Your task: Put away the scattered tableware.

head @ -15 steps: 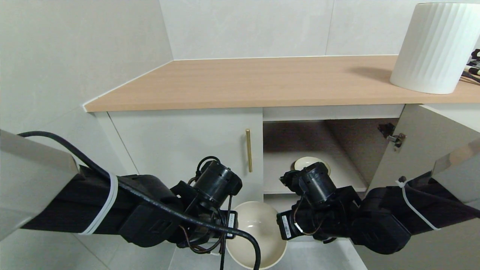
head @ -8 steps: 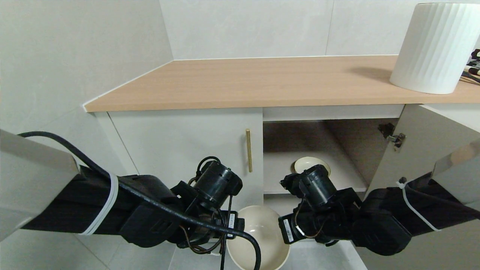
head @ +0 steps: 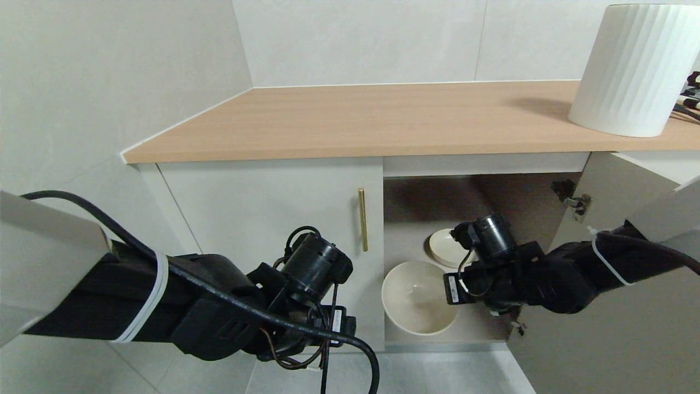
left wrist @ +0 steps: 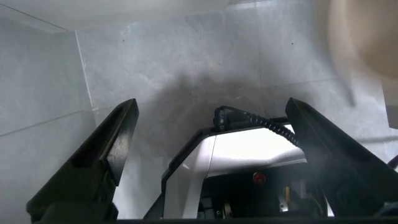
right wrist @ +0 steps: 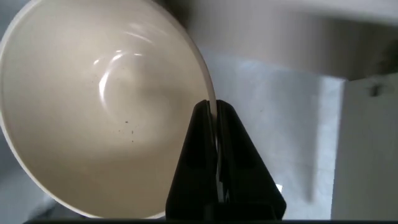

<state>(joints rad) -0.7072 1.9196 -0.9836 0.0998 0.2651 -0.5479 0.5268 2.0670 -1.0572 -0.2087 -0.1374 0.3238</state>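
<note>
Cream bowl (head: 418, 298), pinched by its rim in the right gripper (head: 454, 289) at the cabinet (head: 432, 197) mouth, is best lowered level, clear of the dish (head: 443, 247) at one o'clock (left gripper (left wrist: 211, 149) spread wide).

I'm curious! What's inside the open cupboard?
A small dish sits on the shelf. The right gripper holds a big bowl at the opening. Its arm covers the right side.
</note>
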